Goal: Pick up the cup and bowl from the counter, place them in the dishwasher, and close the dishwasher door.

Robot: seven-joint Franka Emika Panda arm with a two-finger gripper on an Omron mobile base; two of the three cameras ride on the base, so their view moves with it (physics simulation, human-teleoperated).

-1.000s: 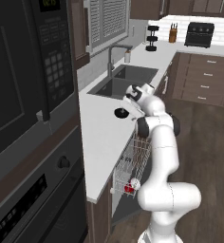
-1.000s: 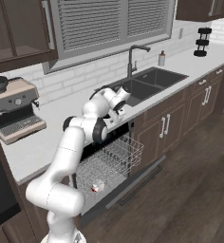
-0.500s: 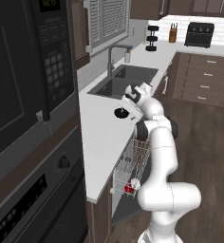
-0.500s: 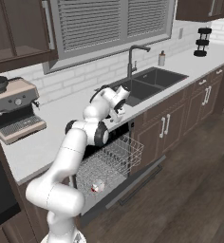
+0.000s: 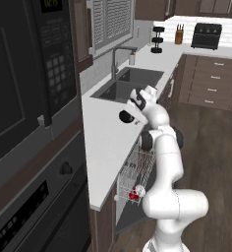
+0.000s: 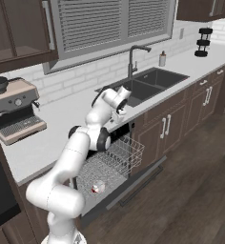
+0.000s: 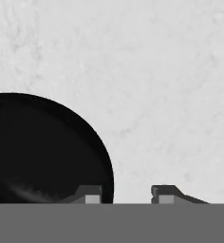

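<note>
One item, the small red tapered cup [image 5: 133,195], already lies in the white wire rack [image 6: 115,157], so the parted two-finger gripper [image 7: 126,195] straddling the glossy black bowl's [image 7: 42,152] rim on the white counter [image 7: 147,85] should next close.

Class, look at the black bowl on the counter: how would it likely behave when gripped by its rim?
The bowl looks glossy, so its rim may slip in the tool. It seems rigid and shallow, so probably light, and unlikely to tip on the flat counter.
</note>
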